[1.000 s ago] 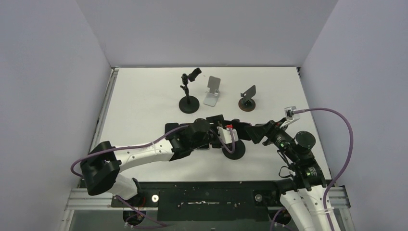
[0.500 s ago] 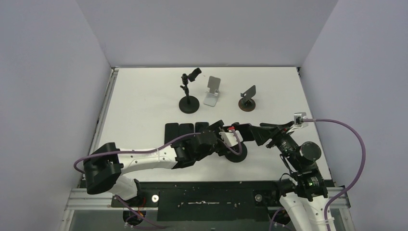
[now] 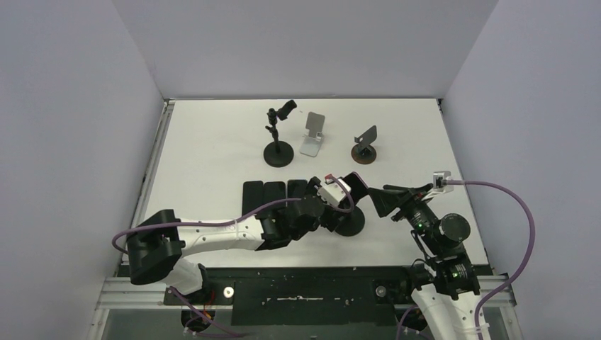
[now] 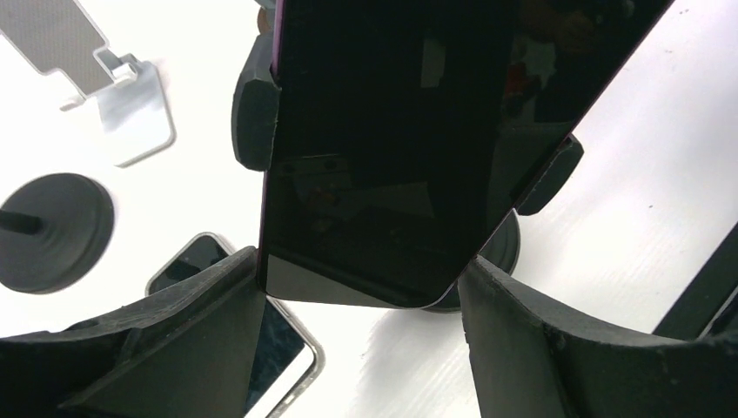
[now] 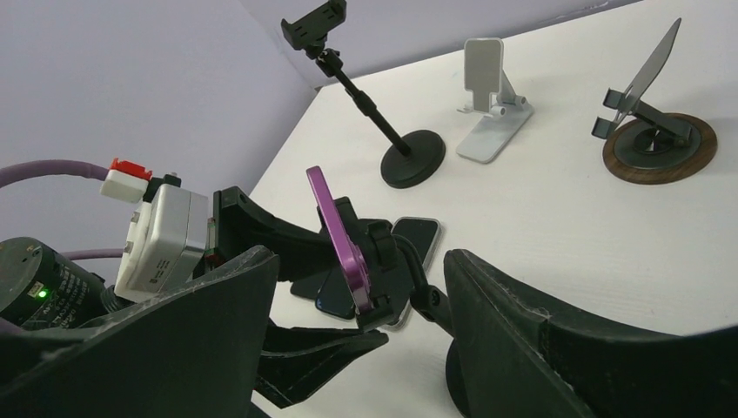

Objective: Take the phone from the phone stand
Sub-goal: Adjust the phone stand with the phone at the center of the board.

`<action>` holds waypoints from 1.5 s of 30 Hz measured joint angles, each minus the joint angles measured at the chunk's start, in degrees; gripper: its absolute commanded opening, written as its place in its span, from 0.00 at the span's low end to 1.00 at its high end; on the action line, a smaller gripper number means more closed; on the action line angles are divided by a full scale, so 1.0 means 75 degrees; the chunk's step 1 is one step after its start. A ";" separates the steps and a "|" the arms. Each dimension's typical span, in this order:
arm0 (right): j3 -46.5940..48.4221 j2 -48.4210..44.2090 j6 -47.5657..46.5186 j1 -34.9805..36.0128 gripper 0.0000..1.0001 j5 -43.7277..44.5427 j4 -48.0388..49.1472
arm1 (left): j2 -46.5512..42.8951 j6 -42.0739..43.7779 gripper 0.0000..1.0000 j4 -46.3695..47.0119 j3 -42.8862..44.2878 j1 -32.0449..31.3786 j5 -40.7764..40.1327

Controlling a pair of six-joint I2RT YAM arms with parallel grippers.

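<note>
**Gripped, not yet out**

Your left pincer [image 4: 361, 279] is clamped wide across the lower end of the purple-cased, black-screened phone [image 4: 383, 148], which sits between the side grips of the black clamp-arm phone stand [image 4: 254, 113]. Your right pincer [image 5: 361, 261] gapes open near the stand, holding nothing.

The phone [image 4: 383, 148] runs off the left wrist view's top edge, hiding most of its stand [image 4: 254, 113].

No text, brand, label or number is legible on the phone [image 4: 383, 148] or anything else.
</note>
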 measured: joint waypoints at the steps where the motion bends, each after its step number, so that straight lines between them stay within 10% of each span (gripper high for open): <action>1: -0.0058 -0.0047 0.0029 0.0000 0.70 0.0015 0.0006 | 0.0023 -0.0219 0.00 -0.0047 0.0035 -0.0035 -0.0064; 27: -0.1131 -0.0810 0.0691 0.0000 0.67 0.0026 0.0909 | 0.0309 -0.3768 0.00 -0.1393 0.0787 -0.0268 -0.0405; 45: -0.1046 0.1291 0.0618 0.0015 0.65 -0.0924 0.2241 | 0.0358 -0.4578 0.00 -0.2098 0.1125 -0.0271 -0.0318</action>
